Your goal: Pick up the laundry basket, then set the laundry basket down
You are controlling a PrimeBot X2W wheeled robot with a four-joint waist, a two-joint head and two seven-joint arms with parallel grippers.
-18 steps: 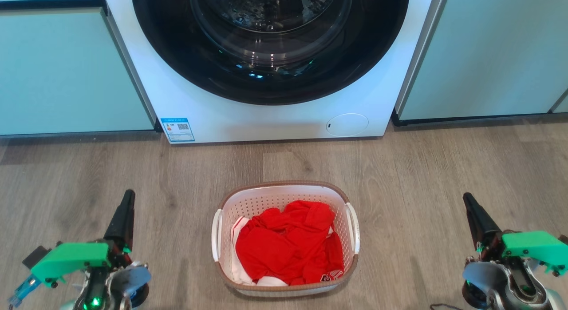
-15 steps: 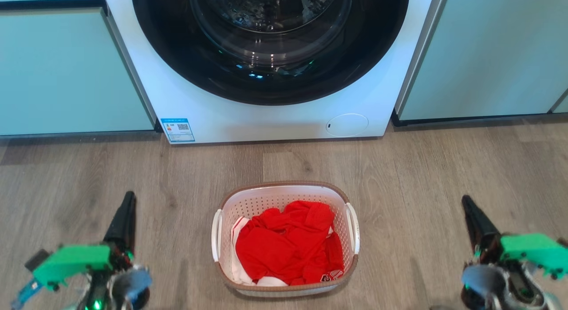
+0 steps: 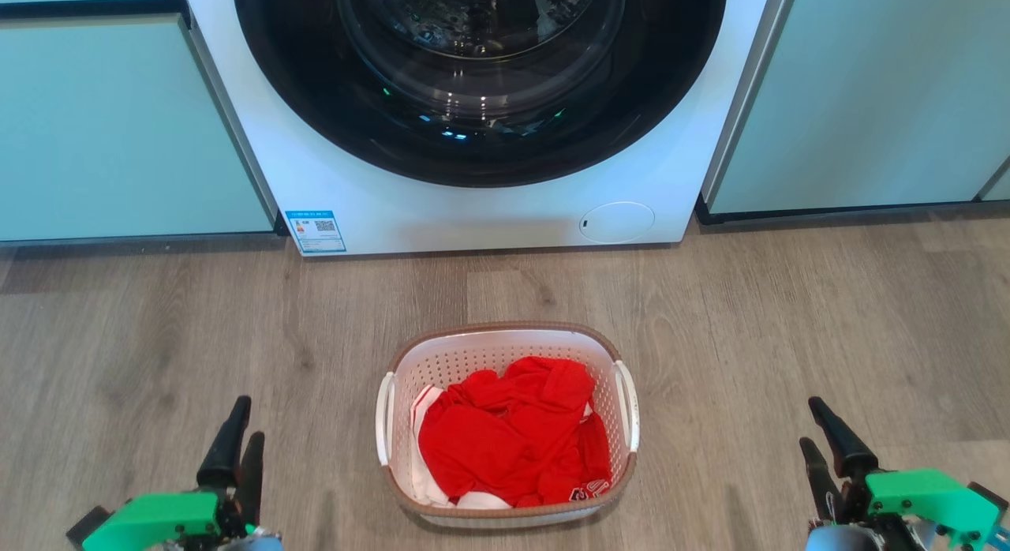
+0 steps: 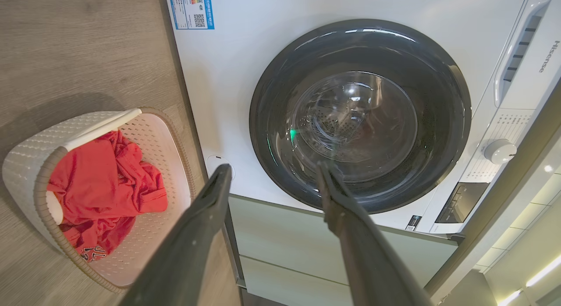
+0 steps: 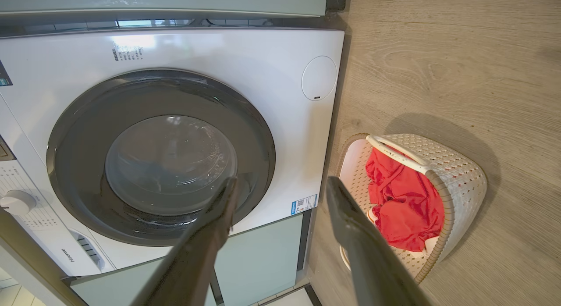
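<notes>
- Head view: the basket stands upright on the wood floor, in front of the washer but apart from it; red clothes lie heaped inside, with a little white cloth at the near edge of the heap; its white handles are on its left and right sides.
- Head view: my left hand is at the lower left and my right hand at the lower right; the basket sits between them, well apart from both; each hand shows two dark fingers pointing toward the washer; neither hand touches anything.
- Head view: the washer's round dark door is shut; a blue label sits on its lower left corner; pale green cabinets flank it.
- Left wrist view: the picture is turned on its side; my left hand is open, its fingers spread wide with nothing between them; beyond them is the washer door; the basket is off to the left of this view, on the floor, clothes inside; a white knob shows at the right.
- Right wrist view: also turned on its side; my right hand is open, its fingers wide apart and empty; the washer door lies past the left finger; the basket is off to the right of this view, on the floor near the washer's front.
</notes>
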